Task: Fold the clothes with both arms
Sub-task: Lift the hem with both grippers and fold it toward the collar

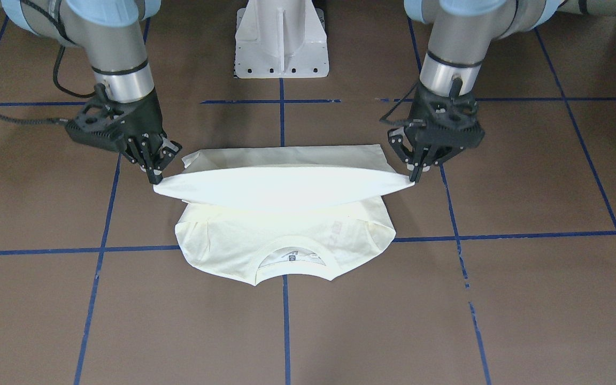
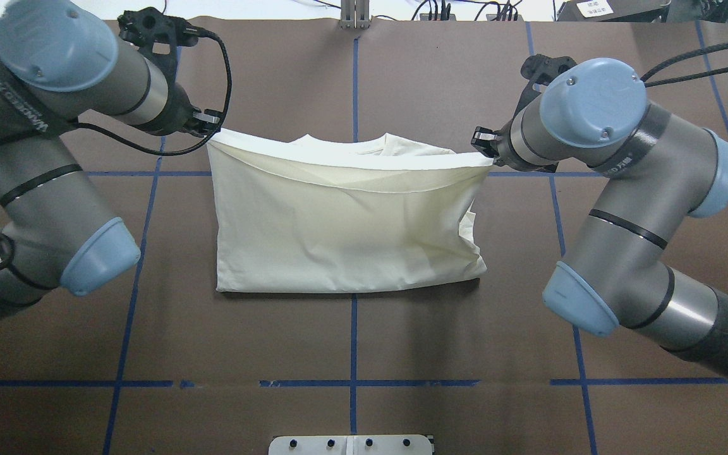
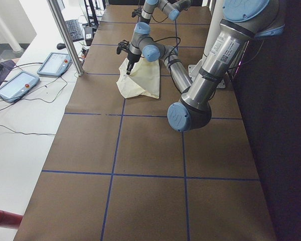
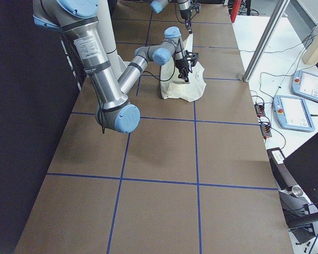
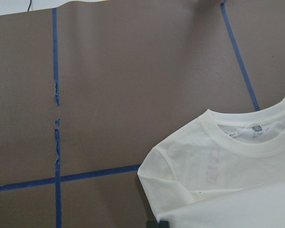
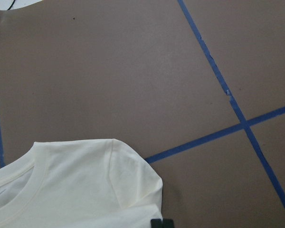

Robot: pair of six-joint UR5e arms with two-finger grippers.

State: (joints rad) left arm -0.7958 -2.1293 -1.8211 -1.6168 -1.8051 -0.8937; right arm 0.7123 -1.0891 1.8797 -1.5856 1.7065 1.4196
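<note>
Lying on the desk [image 1: 500, 299], the cream T-shirt [image 1: 286, 251] is held up by its hem corners in the closed jaws of the left arm [image 1: 449, 69] and right arm [image 1: 121, 64]; the fold is judged half done, with lowering onto the collar remaining.

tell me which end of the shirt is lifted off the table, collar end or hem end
The hem end: it hangs taut between the left gripper and right gripper, while the collar end lies flat on the table.

The cream T-shirt [image 5: 228, 180], collar showing, lies on the brown table [image 5: 133, 71] beside blue tape [image 5: 54, 47].
</note>
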